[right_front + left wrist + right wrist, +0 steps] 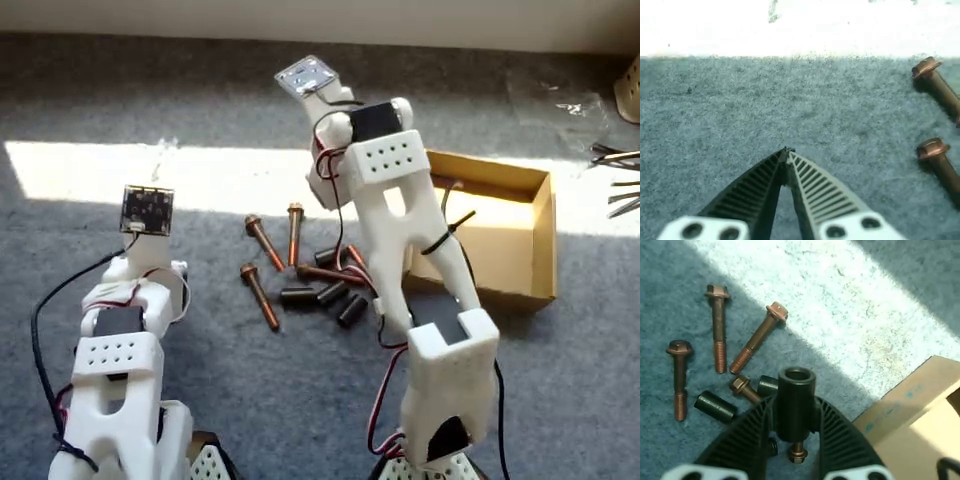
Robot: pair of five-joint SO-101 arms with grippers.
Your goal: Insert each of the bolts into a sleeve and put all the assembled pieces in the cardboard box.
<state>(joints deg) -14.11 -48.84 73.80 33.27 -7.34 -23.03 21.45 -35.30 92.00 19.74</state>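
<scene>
Open carpet (pixel 250 400) lies ahead of the left claw (pixel 786 152); bolts (pixel 262 240) and sleeves (pixel 330 293) clutter its middle, with the cardboard box (pixel 545 240) nearer the right edge.

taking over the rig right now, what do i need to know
Left gripper: shut, empty, over the carpet beside two bolts.
Right gripper: shut on a sleeve, held upright.
More bolts and other sleeves lie loose on the carpet beside the box.
Done: no piece shows in the box's visible part.
Left: pair every bolt with a sleeve, then box them.
</scene>
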